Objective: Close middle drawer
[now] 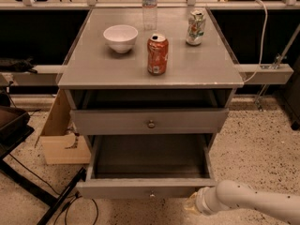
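The middle drawer (149, 188) is pulled far out of the grey cabinet, showing its deep grey box and a small round knob (151, 194) on the front. Above it, the uppermost drawer (150, 121) stands slightly out. The lowest drawer is hidden beneath the open one. My white arm (248, 201) reaches in from the lower right. My gripper (192, 203) is at the right end of the middle drawer's front, low down and close to it.
On the cabinet top (93, 74) stand a white bowl (120, 37), a red can (157, 54), a green-white can (195, 27) and a water bottle (149, 6). A cardboard box (58, 139) and black cables (65, 198) lie at the left on the speckled floor.
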`<state>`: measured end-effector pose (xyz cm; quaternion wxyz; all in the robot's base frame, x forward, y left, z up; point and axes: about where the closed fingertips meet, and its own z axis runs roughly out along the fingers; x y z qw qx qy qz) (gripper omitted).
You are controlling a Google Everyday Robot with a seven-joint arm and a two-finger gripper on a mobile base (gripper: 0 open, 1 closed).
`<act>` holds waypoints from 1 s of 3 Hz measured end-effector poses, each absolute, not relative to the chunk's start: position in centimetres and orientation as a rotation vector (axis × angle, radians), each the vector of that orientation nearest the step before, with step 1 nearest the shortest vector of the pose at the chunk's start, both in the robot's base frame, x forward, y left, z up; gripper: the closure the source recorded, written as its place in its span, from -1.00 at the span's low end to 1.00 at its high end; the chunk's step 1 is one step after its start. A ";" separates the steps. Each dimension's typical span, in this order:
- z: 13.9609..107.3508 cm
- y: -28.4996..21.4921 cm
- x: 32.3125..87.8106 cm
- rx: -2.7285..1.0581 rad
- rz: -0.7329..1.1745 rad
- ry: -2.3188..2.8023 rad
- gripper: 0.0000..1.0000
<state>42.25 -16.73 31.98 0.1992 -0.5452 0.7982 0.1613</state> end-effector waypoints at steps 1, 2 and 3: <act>31.2 -15.9 43.3 -1.537 0.459 2.203 1.00; 30.9 -15.4 44.0 -1.559 0.457 2.180 1.00; 31.3 -14.9 45.8 -1.586 0.435 2.145 1.00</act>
